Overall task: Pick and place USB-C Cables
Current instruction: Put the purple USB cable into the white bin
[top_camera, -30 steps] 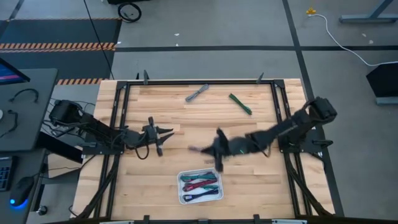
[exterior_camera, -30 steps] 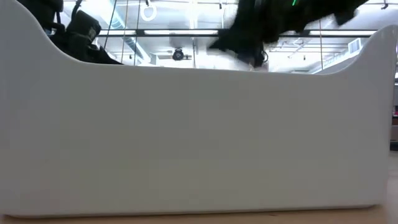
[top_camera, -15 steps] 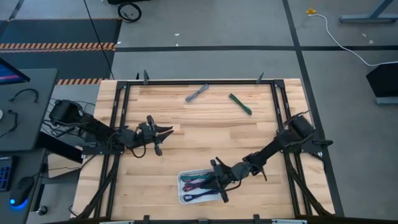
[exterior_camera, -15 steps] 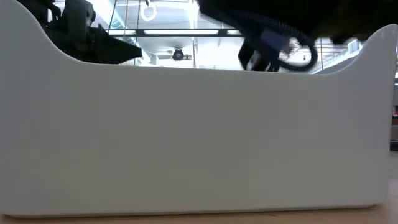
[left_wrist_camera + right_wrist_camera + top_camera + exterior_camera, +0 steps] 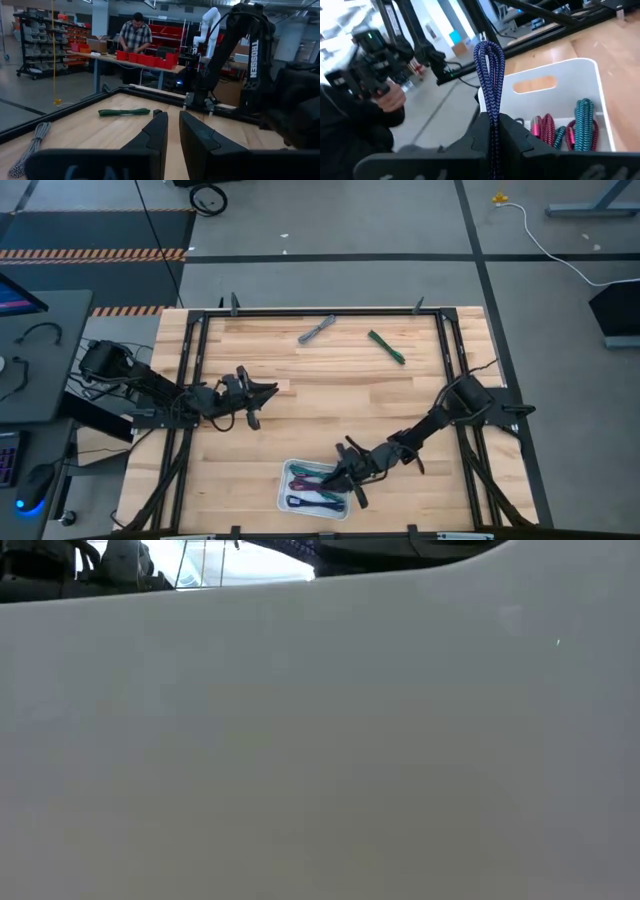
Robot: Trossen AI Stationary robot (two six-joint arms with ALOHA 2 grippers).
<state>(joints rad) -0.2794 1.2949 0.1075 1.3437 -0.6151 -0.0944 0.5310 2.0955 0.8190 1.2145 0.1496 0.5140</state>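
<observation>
The right end effector (image 5: 345, 480) hangs over the right-hand rim of the white bin (image 5: 283, 488), which sits at the front edge of the wooden counter (image 5: 320, 385). In the right wrist view its fingers (image 5: 482, 131) are clenched on a blue braided USB-C cable (image 5: 491, 75), whose looped end stands up between them, above the bin's handle-slot end. Inside the bin lie more bundled cables: a magenta one (image 5: 546, 128) and a teal one (image 5: 586, 125) side by side, seen from overhead as a cluster of dark, teal and maroon cords. Two cables remain on the counter well away from the bin, near the far edge: a grey braided cable (image 5: 317, 329) and, just to its right, a green cable (image 5: 386, 346). The left end effector (image 5: 262, 395) waits to the upper left of the bin, over bare wood, grasping nothing, with its fingers (image 5: 158, 131) set a narrow gap apart. The bin's white wall fills nearly the whole low view. A person (image 5: 134, 37) stands at a bench in the room beyond.
</observation>
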